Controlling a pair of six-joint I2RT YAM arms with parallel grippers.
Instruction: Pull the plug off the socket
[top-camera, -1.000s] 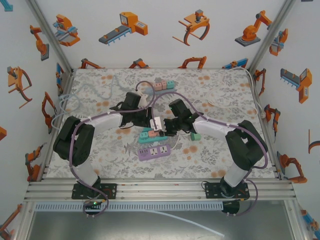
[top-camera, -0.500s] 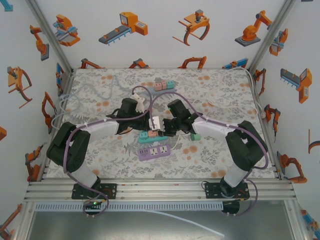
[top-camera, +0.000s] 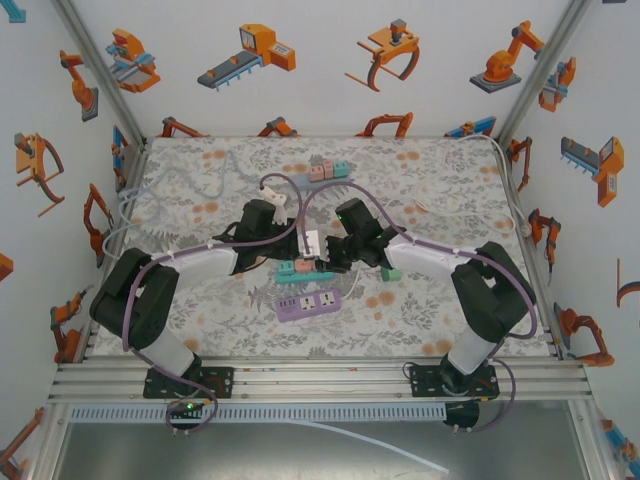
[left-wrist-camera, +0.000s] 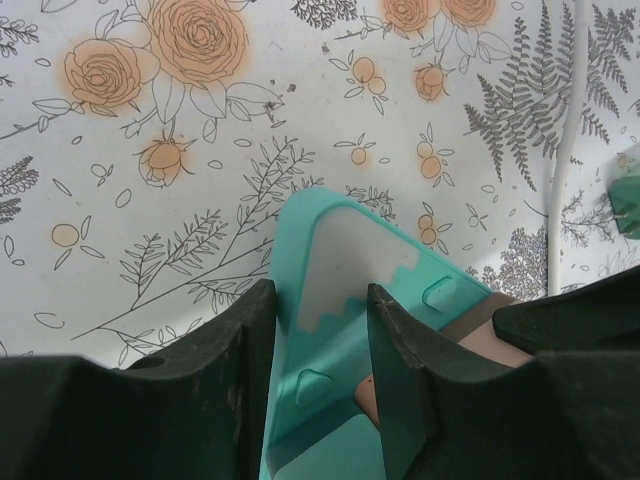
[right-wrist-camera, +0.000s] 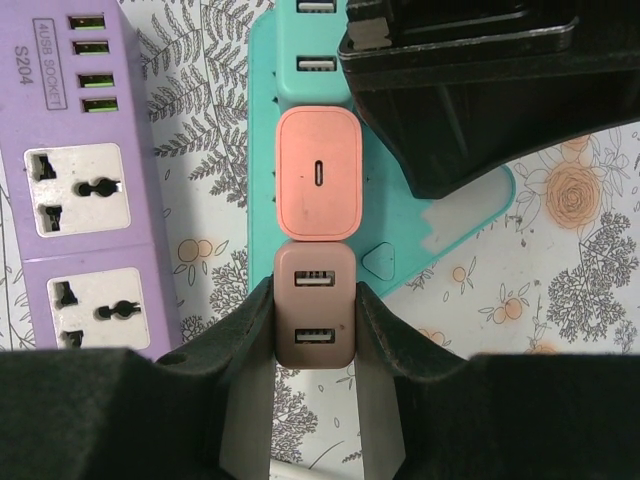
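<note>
Between the right gripper's (right-wrist-camera: 313, 298) clamped jaws sits the brown plug (right-wrist-camera: 313, 335), touching a pink plug (right-wrist-camera: 319, 172); the left gripper (left-wrist-camera: 320, 295) pinches the teal socket (left-wrist-camera: 340, 250).

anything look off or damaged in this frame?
Nothing spilled or broken. One oddity: a pale patch with a jagged edge on the corner of the teal power strip, like a scuff or peeled film. The right gripper is closed on the brown adapter, which sits squarely next to the pink adapter.
</note>
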